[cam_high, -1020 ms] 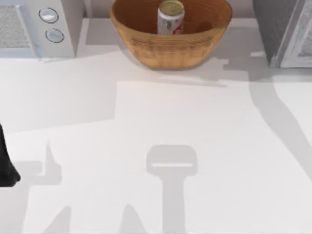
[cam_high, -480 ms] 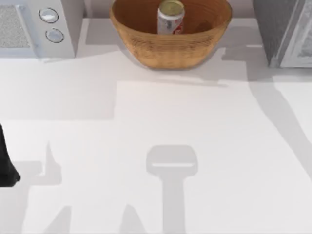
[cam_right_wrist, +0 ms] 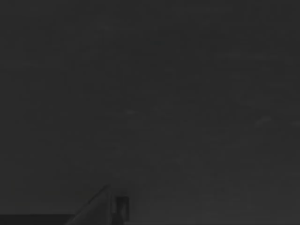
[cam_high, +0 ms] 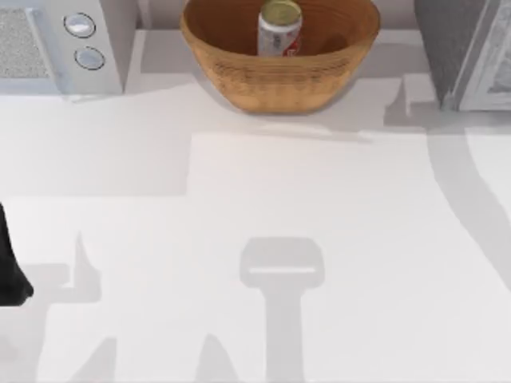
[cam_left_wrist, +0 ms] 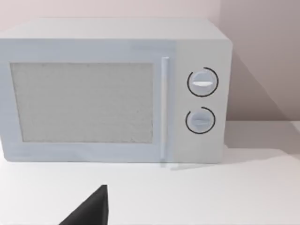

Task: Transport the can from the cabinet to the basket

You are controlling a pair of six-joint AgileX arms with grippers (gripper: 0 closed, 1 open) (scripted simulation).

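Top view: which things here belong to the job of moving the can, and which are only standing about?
Belong to the job:
- can, upright inside the basket
- basket
- cabinet, at the table's far right

Only standing about:
- white appliance with two dials, far left

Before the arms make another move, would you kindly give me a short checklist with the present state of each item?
1. Can inside the basket: ok.
2. Can upright, gold top up: ok.
3. Basket standing between the white microwave and the cabinet in the top view: ok.
4. Can free of any end effector: ok, nothing touches it.
5. Left arm parked at the table's left edge: ok.
6. Right wrist view usable: not ok, it is dark.
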